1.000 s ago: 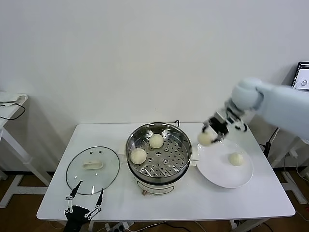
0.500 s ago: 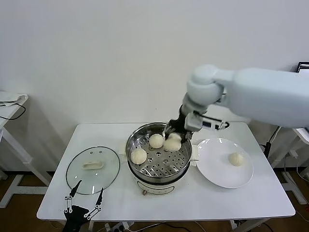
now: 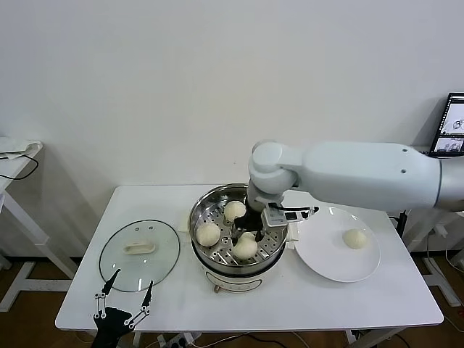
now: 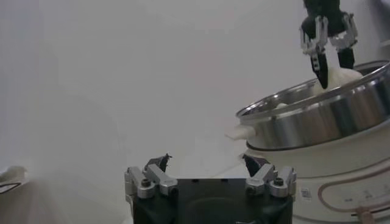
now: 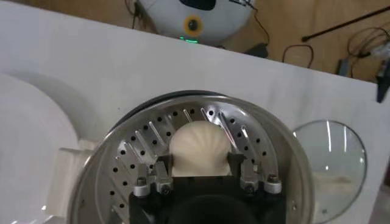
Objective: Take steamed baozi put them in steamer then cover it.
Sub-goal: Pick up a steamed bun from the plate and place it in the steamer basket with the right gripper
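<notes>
Inside the steamer (image 3: pixel 272 250), beside two baozi (image 3: pixel 220 222), the right hand (image 3: pixel 246 238) pinches a third baozi (image 3: pixel 245 249); left hand (image 3: pixel 120 297) spread

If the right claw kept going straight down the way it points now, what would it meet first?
The baozi between the right claw's fingers, then probably the perforated tray of the steamer directly under it.

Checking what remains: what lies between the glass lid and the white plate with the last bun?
In the head view, the steamer stands between the cover and the plate. Three baozi sit on its tray; the right gripper is at the nearest one.
</notes>
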`<state>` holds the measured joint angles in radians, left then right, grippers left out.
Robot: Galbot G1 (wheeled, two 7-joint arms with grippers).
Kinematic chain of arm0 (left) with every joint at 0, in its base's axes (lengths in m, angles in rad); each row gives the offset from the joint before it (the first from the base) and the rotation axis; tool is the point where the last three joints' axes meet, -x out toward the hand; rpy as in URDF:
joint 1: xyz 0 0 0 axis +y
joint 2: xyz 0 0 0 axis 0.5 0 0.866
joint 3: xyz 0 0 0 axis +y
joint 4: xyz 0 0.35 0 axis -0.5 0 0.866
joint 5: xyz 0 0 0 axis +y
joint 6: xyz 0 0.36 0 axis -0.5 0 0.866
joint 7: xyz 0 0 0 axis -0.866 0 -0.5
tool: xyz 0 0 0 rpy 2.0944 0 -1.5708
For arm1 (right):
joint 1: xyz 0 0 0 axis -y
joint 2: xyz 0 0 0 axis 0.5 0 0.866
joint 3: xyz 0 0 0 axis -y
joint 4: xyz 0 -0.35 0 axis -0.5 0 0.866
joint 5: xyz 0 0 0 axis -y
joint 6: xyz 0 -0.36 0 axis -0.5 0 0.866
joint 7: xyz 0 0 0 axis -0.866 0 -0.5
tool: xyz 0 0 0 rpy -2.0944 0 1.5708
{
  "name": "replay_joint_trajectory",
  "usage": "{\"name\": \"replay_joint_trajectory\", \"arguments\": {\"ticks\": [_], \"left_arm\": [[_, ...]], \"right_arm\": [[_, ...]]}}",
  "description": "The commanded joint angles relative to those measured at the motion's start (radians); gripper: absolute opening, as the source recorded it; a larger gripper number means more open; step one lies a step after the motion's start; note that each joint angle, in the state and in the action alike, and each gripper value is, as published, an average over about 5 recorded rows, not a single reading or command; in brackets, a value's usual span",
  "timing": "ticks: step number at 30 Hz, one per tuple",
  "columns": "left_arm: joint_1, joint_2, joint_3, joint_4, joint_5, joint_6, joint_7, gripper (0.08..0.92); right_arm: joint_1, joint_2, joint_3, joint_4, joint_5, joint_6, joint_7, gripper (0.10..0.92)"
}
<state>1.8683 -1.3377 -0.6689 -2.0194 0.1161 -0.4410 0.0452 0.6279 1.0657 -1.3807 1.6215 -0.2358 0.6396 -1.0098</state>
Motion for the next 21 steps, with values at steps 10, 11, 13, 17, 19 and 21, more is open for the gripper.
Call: {"name": "replay_joint_trajectory", "arguments": {"ticks": [10, 11, 13, 17, 19, 21], "left_arm": [[-0.003, -0.002, -0.001, 0.008, -0.003, -0.006, -0.001, 0.823], [-0.004, -0.002, -0.001, 0.01, -0.003, -0.006, -0.001, 0.823], [-0.004, -0.002, -0.002, 0.012, -0.002, -0.007, -0.001, 0.823], [-0.002, -0.001, -0.003, 0.014, -0.002, -0.008, -0.001, 0.823], [-0.003, -0.001, -0.003, 0.013, -0.001, -0.008, -0.001, 0.823], [-0.003, 0.0, -0.002, 0.011, -0.001, -0.007, 0.0, 0.823]], "right_arm": [[-0.096, 0.02, 0.021, -0.05, -0.117, 0.035, 0.06, 0.674], [-0.093, 0.017, 0.023, -0.047, -0.119, 0.032, 0.065, 0.69], [-0.085, 0.009, 0.032, -0.041, -0.119, 0.029, 0.07, 0.727], [-0.05, -0.028, 0.068, -0.038, -0.08, 0.022, 0.046, 0.807], [-0.032, -0.065, 0.11, -0.045, -0.039, 0.013, 0.012, 0.818], [-0.012, -0.117, 0.157, -0.061, 0.035, -0.024, -0.035, 0.822]]}}
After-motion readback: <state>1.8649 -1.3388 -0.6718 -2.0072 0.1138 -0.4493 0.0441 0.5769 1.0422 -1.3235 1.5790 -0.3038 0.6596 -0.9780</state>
